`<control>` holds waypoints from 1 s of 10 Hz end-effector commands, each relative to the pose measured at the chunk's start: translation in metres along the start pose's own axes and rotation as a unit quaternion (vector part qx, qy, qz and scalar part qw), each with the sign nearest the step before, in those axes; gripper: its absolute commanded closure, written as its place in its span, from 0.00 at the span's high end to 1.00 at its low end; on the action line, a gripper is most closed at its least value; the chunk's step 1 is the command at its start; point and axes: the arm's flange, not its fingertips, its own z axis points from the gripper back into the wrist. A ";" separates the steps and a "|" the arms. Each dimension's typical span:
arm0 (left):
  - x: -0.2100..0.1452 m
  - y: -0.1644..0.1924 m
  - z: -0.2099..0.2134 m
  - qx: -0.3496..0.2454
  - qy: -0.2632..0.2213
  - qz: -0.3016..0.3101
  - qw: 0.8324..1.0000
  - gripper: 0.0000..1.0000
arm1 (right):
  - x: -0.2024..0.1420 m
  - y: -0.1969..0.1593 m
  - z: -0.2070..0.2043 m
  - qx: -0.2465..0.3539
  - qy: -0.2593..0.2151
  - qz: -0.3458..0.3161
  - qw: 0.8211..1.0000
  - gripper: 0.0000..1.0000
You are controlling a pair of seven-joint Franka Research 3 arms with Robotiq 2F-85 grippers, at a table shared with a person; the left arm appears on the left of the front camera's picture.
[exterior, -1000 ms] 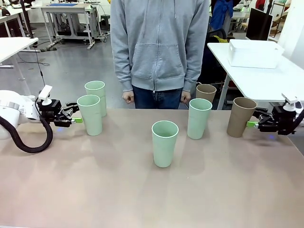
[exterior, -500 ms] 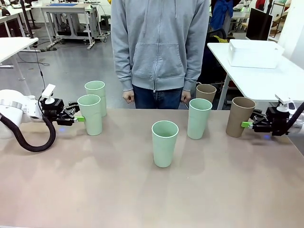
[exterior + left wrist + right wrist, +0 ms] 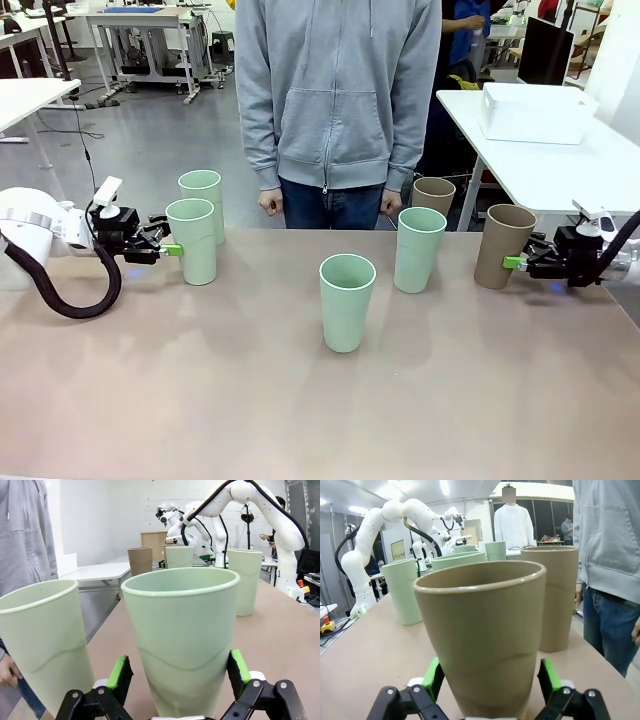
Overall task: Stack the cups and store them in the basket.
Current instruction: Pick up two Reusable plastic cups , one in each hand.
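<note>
My left gripper is open, its green pads on either side of a mint cup with small gaps. A second mint cup stands just behind it. My right gripper is open around a brown cup at the table's right. Another brown cup, a mint cup and a mint cup at the centre stand free. The white basket sits on a side table at the back right.
A person in a grey hoodie stands at the far edge, hands hanging down by the table. The near half of the brown table is bare. A white side table borders the right.
Both grippers have slid inward: the left one to the right around the mint cup, the right one to the left around the brown cup. These two cups have shifted slightly inward; the other cups have not moved.
</note>
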 end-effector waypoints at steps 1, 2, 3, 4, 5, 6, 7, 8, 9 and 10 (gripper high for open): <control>0.004 0.001 -0.007 -0.003 0.004 0.013 1.000 1.00 | 0.003 0.001 -0.007 -0.010 -0.006 -0.016 1.000 1.00; 0.003 0.000 -0.012 -0.005 0.009 0.016 1.000 1.00 | 0.002 0.002 -0.009 -0.008 -0.006 -0.018 1.000 1.00; 0.002 -0.002 -0.019 -0.006 0.013 0.020 1.000 1.00 | 0.002 0.003 -0.011 -0.007 -0.005 -0.020 1.000 1.00; -0.001 -0.004 -0.026 -0.004 0.016 0.026 1.000 1.00 | 0.002 0.004 -0.014 -0.008 -0.006 -0.024 1.000 1.00; -0.004 -0.006 -0.032 -0.002 0.019 0.032 0.999 1.00 | 0.001 0.006 -0.016 -0.009 -0.005 -0.028 1.000 1.00; -0.006 -0.007 -0.036 -0.001 0.020 0.038 0.999 1.00 | 0.001 0.007 -0.018 -0.009 -0.004 -0.030 0.999 1.00; -0.007 -0.008 -0.040 0.002 0.019 0.042 0.999 1.00 | 0.001 0.007 -0.021 -0.009 -0.004 -0.032 0.999 1.00; -0.006 -0.009 -0.043 0.003 0.015 0.041 0.999 1.00 | 0.001 0.008 -0.024 -0.007 -0.004 -0.034 0.999 1.00; -0.006 -0.009 -0.044 0.005 0.011 0.041 0.999 1.00 | 0.001 0.009 -0.028 -0.007 -0.004 -0.034 0.999 1.00; -0.006 -0.008 -0.044 0.006 0.009 0.040 0.999 1.00 | 0.001 0.009 -0.030 -0.007 -0.006 -0.035 0.999 1.00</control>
